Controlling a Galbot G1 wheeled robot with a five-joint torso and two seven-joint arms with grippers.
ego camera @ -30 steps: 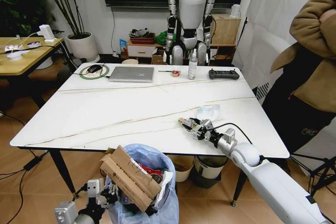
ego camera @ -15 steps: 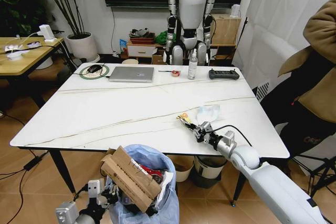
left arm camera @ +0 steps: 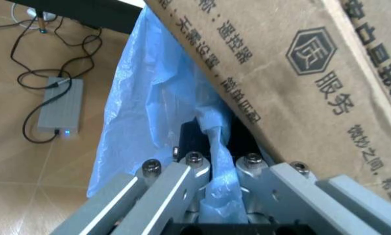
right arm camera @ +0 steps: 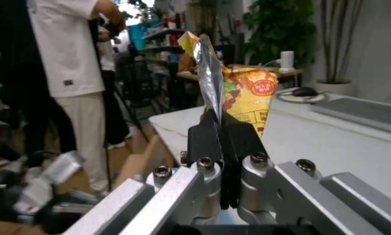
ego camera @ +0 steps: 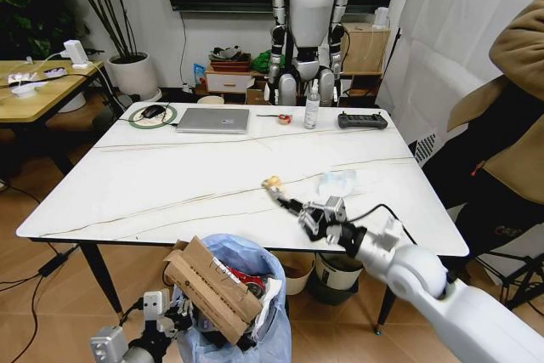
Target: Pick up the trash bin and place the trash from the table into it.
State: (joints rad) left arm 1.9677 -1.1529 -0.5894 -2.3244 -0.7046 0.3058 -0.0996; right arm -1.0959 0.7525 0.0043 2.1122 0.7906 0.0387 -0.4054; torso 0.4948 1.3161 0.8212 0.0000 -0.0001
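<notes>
A printed yellow-orange wrapper (right arm camera: 238, 90) is pinched between the closed fingers of the right claw (ego camera: 291, 205), which is held well above the near right part of the desk (ego camera: 170, 176), the wrapper's tip pointing up and to the left. Just beyond that claw, on the desk, a clear plastic pack (ego camera: 337, 182) lies flat. The trash bin (ego camera: 234, 295) hangs below the desk's near edge, lined with a pale-blue bag and holding a brown cardboard piece (ego camera: 211, 288) that juts out over its rim. The left claw (left arm camera: 212, 169) is clamped on the bag's blue plastic at the bin's left side, the film bunched between its fingers. At the far edge of the desk a silver laptop (ego camera: 213, 120) and a black remote controller (ego camera: 362, 121) are seen.
</notes>
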